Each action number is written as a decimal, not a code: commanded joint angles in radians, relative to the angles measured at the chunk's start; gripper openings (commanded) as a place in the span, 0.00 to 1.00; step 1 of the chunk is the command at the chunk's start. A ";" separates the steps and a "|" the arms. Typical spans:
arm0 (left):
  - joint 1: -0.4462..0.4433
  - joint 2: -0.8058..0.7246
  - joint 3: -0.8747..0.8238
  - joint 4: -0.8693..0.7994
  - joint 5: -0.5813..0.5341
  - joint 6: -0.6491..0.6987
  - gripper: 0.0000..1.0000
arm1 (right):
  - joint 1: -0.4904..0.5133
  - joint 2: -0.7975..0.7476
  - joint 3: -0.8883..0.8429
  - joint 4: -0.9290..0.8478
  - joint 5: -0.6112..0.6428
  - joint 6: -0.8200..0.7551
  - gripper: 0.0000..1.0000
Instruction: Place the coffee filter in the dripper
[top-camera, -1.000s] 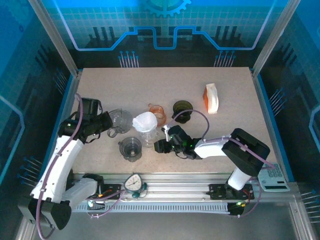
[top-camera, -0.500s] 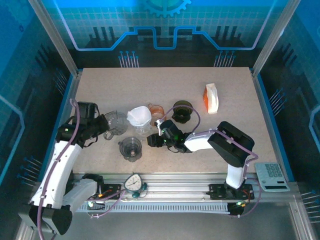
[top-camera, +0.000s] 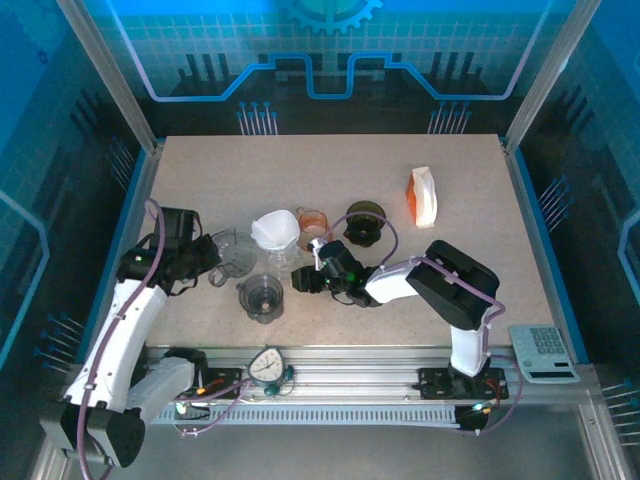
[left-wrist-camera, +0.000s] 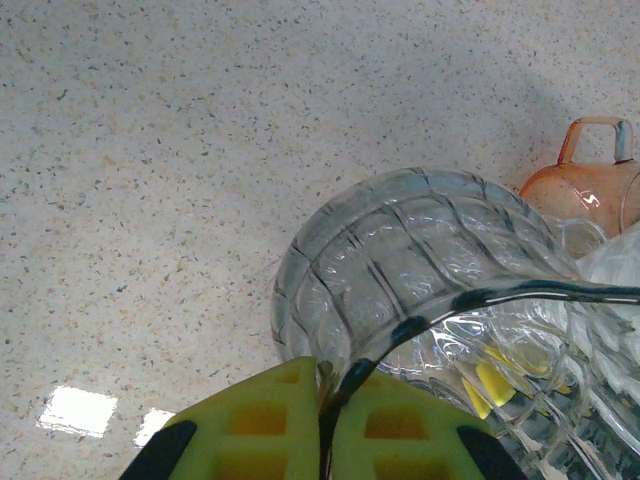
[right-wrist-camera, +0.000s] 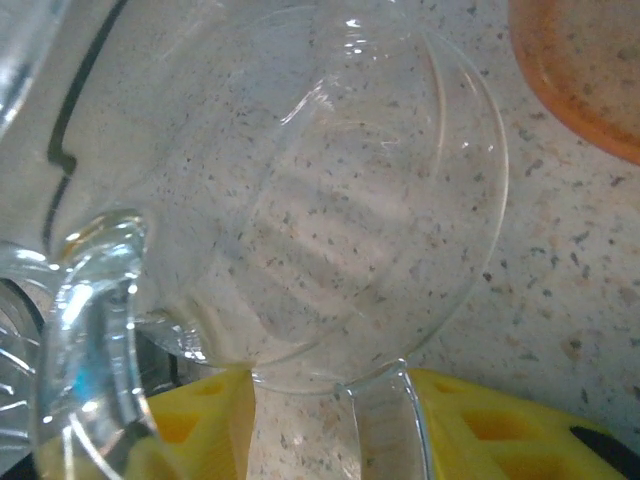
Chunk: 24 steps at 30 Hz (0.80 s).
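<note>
While our left gripper (left-wrist-camera: 322, 410) pinches a ribbed glass vessel (left-wrist-camera: 400, 260) by its rim and our right gripper (right-wrist-camera: 330, 430) has the dripper (right-wrist-camera: 340, 200) handle between its still-open jaws, the coffee filter (top-camera: 277, 229) seems seated in that dripper. We judge it light and floppy, best nipped at its rim.

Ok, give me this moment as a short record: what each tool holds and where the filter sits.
left tool: shut on the rim of the ribbed clear glass jug
right tool: closing on the handle of the clear dripper
white paper filter: sitting in the dripper's top
orange glass cup: standing beside the dripper
task state: filter looks placed
</note>
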 joint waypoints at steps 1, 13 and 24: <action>0.014 -0.012 -0.010 0.012 0.026 -0.010 0.00 | -0.009 0.048 0.042 0.031 0.014 0.011 0.43; 0.017 -0.024 -0.033 0.010 0.041 -0.011 0.00 | -0.027 0.169 0.216 0.019 0.040 0.051 0.42; 0.016 -0.036 -0.043 0.015 0.093 -0.015 0.00 | -0.019 0.106 0.160 0.005 0.053 0.059 0.44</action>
